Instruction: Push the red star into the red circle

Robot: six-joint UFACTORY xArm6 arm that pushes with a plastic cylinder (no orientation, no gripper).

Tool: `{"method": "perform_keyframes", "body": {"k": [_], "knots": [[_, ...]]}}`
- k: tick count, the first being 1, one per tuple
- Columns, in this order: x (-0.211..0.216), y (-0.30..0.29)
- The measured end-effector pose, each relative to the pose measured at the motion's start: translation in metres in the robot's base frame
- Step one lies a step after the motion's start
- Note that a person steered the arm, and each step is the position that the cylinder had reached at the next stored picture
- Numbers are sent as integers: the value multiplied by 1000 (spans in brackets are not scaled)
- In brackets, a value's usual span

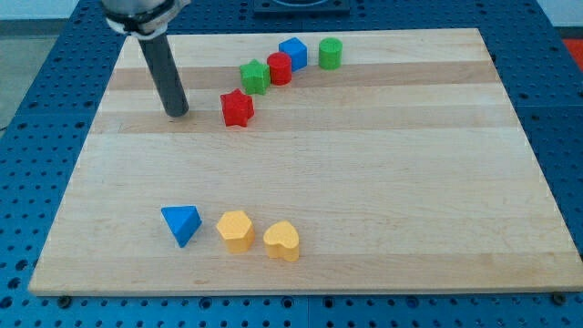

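Note:
The red star (237,107) lies on the wooden board toward the view's upper left of centre. The red circle (280,68) stands up and to the right of it, between the green star (254,76) and the blue block (292,53). My tip (177,113) rests on the board just left of the red star, a short gap apart from it. The dark rod rises up and left from the tip.
A green cylinder (330,53) stands right of the blue block near the board's top edge. A blue triangle (182,223), a yellow hexagon (236,230) and a yellow heart (282,240) sit in a row near the board's bottom edge (291,290).

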State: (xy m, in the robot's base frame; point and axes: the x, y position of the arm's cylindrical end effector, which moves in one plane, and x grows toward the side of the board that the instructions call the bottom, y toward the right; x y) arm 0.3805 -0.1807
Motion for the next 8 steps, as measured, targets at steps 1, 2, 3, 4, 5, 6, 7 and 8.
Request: {"method": "perform_keyframes", "body": {"k": [1, 2, 3, 4, 5, 6, 7, 8], "knots": [[18, 38], [7, 95], [-6, 124], [-45, 124], [-29, 120], [-51, 91], [-61, 102], [-72, 117]]}}
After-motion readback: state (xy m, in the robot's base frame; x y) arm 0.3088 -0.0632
